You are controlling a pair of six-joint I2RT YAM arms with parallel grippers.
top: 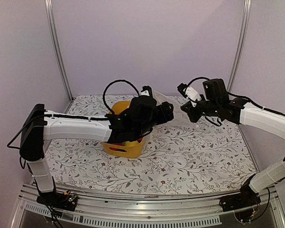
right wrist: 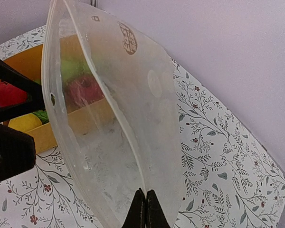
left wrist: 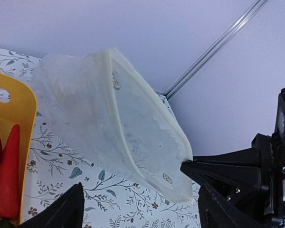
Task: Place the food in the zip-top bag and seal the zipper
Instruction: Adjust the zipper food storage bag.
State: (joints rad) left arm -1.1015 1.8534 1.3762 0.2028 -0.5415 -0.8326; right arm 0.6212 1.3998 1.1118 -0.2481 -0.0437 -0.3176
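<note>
The clear zip-top bag [top: 175, 105] hangs in the air between my two grippers, right of the yellow basket, with its mouth gaping open. My right gripper [right wrist: 145, 209] is shut on the bag's rim [right wrist: 133, 95] at the zipper [right wrist: 121, 128]; it shows in the top view [top: 184, 110]. My left gripper [left wrist: 137, 213] is open, with its fingers spread under and beside the bag [left wrist: 99, 109]; it holds nothing [top: 168, 113]. The food lies in the basket: a red chili [left wrist: 7, 171], and red [right wrist: 7, 92], yellow [right wrist: 23, 122] and green [right wrist: 71, 66] pieces.
The yellow basket [top: 123, 147] stands under my left forearm on the floral tablecloth [top: 194, 156]. A black cable loops above it [top: 118, 83]. Metal frame posts [top: 57, 47] [top: 240, 42] and walls close in the back and sides.
</note>
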